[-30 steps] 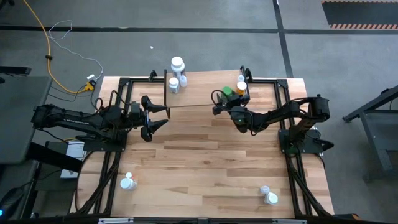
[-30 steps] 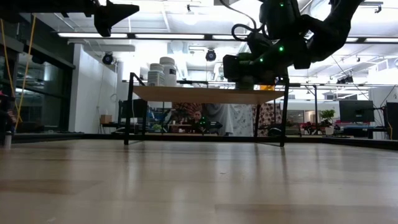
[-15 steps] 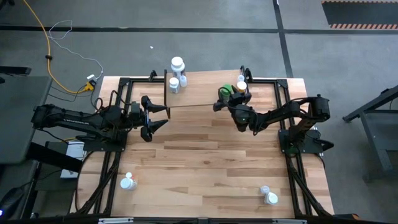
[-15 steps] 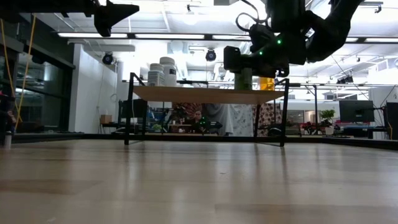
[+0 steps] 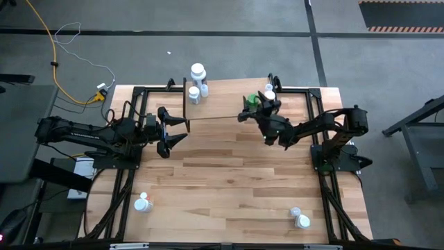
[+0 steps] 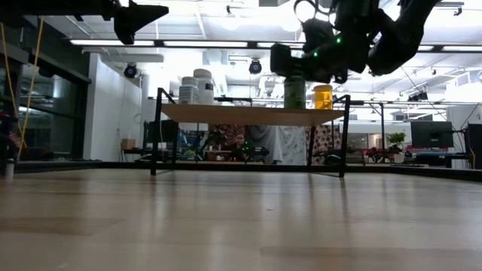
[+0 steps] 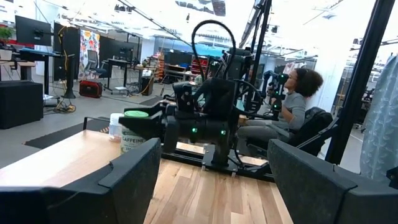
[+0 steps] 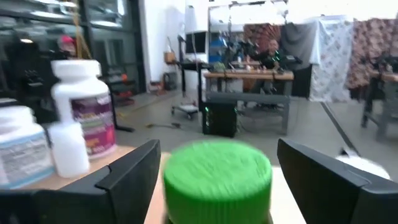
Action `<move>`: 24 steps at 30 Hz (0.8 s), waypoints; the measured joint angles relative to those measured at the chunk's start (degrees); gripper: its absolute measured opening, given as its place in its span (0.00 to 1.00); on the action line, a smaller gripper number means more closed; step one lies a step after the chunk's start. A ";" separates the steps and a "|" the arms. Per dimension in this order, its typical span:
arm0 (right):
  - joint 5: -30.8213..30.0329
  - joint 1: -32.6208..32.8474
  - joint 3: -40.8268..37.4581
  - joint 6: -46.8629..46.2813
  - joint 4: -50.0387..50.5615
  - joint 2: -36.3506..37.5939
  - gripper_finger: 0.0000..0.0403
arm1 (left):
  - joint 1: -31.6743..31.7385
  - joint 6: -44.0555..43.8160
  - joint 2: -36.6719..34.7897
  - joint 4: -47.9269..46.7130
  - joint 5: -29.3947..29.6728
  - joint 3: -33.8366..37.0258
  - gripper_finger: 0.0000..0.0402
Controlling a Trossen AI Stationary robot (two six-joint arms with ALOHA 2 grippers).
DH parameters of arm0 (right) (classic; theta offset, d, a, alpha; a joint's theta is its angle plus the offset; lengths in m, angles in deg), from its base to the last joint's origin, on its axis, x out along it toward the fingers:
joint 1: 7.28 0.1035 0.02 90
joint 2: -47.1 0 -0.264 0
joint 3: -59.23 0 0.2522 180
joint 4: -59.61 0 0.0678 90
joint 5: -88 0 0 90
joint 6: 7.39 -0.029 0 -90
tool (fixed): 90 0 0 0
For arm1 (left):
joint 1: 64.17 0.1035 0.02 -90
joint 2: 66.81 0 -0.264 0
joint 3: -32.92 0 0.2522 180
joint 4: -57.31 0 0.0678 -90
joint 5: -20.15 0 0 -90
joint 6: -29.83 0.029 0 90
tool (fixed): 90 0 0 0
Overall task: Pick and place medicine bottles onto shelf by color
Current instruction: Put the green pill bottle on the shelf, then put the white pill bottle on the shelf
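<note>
The right gripper point(image 6: 301, 64) hangs over the shelf's point(image 6: 252, 114) right end, fingers spread wide either side of the green bottle point(image 6: 294, 92), which stands upright on the shelf just beside the orange bottle point(image 6: 323, 97). White bottles point(image 6: 194, 89) cluster at the shelf's left end. The left gripper point(image 5: 175, 130) waits open, short of the shelf. The risk: a finger clipping the green cap on withdrawal, tipping the bottle into its orange neighbour or off the shelf.

Right wrist view: green bottle point(image 8: 217, 180) blurred, its body cut off below. Low view: right hand point(image 6: 301, 64) partly hides the bottle's cap.
</note>
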 joint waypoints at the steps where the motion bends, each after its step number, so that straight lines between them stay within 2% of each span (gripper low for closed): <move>1: 0.84 0.00 0.00 1.50 -1.33 0.02 0.78 | 0.00 0.00 0.00 0.02 0.00 0.00 0.71; 8: 1.01 0.04 0.00 9.31 -4.96 3.54 0.78 | -0.02 0.02 0.00 0.00 0.00 0.00 0.71; 15: 0.72 2.65 0.00 14.34 -2.44 13.20 0.78 | 0.00 0.02 0.00 0.00 0.00 0.00 0.71; 20: 5.80 10.12 0.02 13.06 16.16 23.98 0.78 | -0.01 0.02 -0.01 0.01 -0.01 0.00 0.71; 24: 14.68 16.84 0.02 0.98 36.32 34.04 0.78 | 0.00 0.02 0.00 0.00 -0.02 0.00 0.71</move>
